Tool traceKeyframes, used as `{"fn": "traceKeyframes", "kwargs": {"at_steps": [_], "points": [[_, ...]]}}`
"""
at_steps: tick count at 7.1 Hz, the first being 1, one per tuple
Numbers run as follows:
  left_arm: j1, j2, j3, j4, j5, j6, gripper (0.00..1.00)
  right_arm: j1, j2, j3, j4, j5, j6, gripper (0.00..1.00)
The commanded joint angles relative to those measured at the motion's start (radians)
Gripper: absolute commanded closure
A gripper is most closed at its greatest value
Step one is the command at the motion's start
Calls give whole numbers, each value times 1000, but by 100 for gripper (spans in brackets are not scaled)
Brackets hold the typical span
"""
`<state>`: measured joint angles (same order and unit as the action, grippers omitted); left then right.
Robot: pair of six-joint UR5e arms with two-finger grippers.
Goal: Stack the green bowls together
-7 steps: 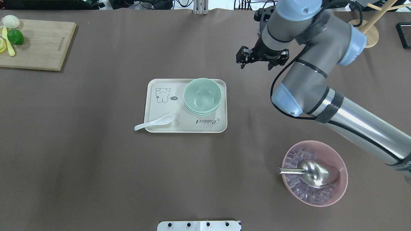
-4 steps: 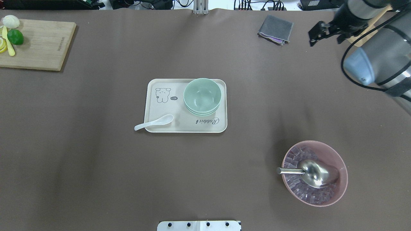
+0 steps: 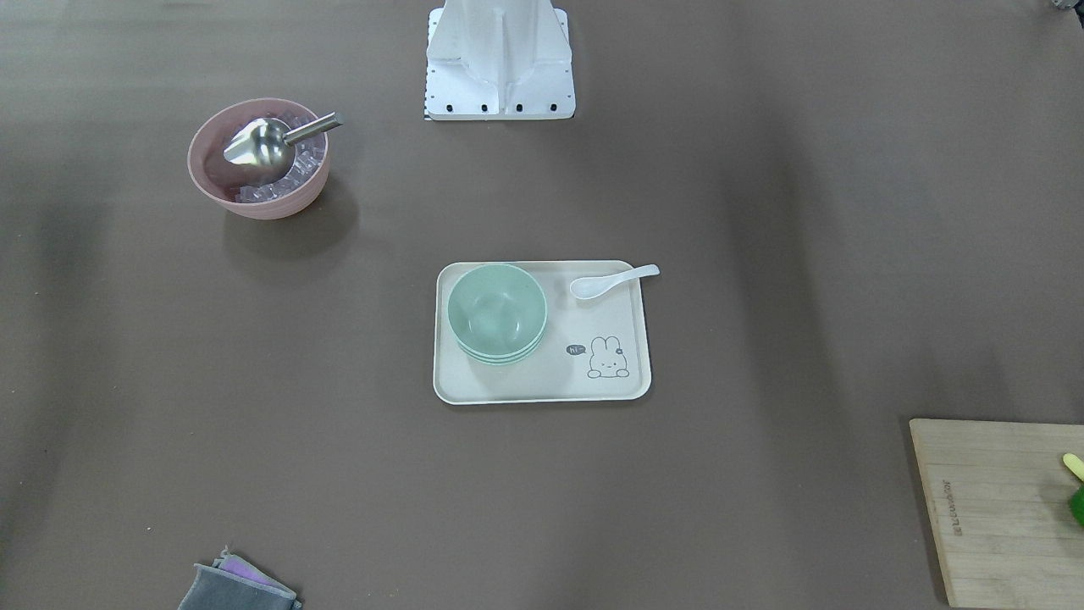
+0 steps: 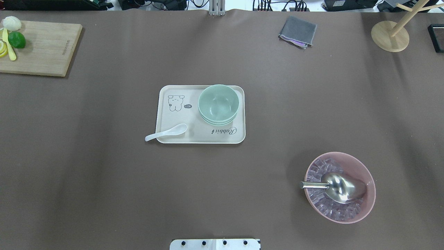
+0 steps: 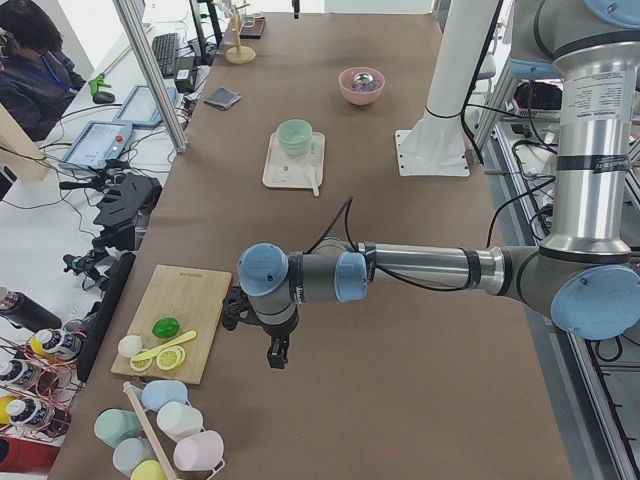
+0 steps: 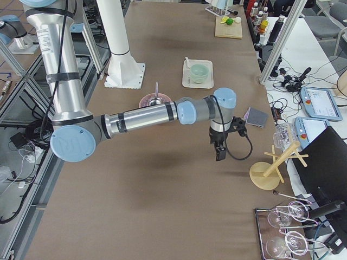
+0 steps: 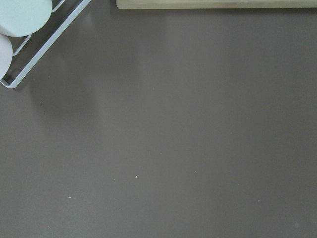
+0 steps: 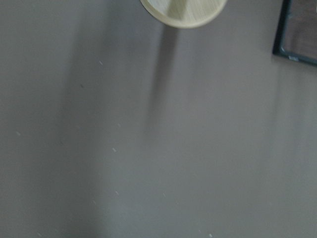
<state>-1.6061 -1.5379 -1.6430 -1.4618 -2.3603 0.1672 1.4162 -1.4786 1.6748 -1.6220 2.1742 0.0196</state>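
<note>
The green bowls [image 4: 218, 104] sit nested in one stack on the right part of the cream tray [image 4: 173, 116]. The stack also shows in the front view [image 3: 496, 312], the left side view [image 5: 295, 135] and the right side view [image 6: 199, 72]. Neither gripper is in the overhead or front view. My left gripper [image 5: 277, 352] hangs over bare table near the cutting board, far from the tray. My right gripper [image 6: 219, 153] hangs near the grey cloth and wooden stand, far from the tray. Both are open.
A white spoon [image 4: 166, 132] lies across the tray's front-left corner. A pink bowl [image 4: 360, 163] with ice and a metal scoop stands at front right. A cutting board [image 4: 45, 48] with fruit, a grey cloth [image 4: 297, 32] and a wooden stand [image 4: 390, 36] lie along the far edge.
My right arm has swung away from above the grey cloth and left the overhead view to the right. The bowl stack, tray and spoon have not moved.
</note>
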Motion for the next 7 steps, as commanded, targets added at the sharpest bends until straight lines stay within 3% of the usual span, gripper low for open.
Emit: {"fn": "traceKeyframes", "kwargs": {"at_steps": [1, 7], "points": [[0, 1, 0, 0, -1, -1, 2, 26, -132, 3, 2, -2, -33, 0], [0, -14, -8, -3, -1, 3, 2, 26, -134, 19, 1, 41, -35, 0]]}}
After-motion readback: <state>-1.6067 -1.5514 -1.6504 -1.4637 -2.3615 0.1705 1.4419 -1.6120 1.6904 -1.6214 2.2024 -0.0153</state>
